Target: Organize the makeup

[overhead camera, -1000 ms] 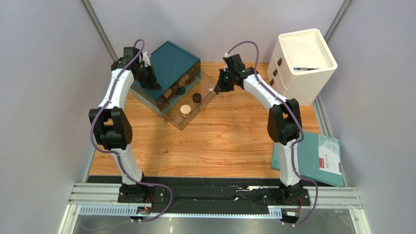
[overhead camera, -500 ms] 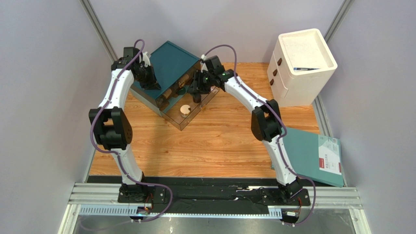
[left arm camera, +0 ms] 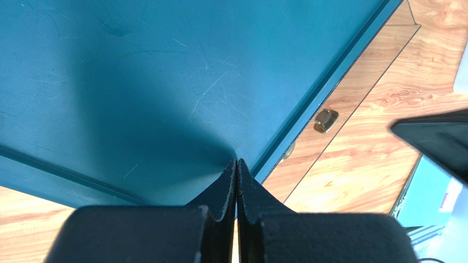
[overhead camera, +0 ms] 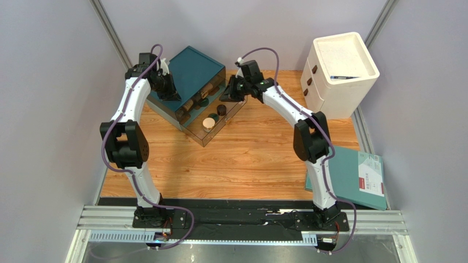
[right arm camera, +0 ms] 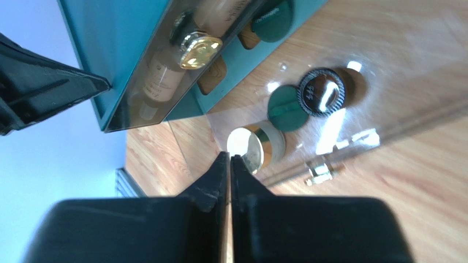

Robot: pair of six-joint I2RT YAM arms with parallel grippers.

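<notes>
— Can any writing be read?
— None can be made out. Pale lettering is seen on the dark green piece [right arm camera: 273,15] in the teal drawer box [right arm camera: 121,44], but it is too blurred to be read.
— And beside the desk [overhead camera: 247,159]?
— A white label [overhead camera: 372,171] with a red patch is carried by the teal folder [overhead camera: 340,175]; its print is too small to be deciphered.

1. The left arm [overhead camera: 134,98] stands folded at the elbow, its forearm angled toward the far left.
2. The left gripper [left arm camera: 237,164] has its jaws pressed flat together, gripping nothing.
3. The right arm [overhead camera: 280,104] leans far and leftward, elbow high.
4. The right gripper [right arm camera: 229,158] points downward, its jaws closed tight and empty.
</notes>
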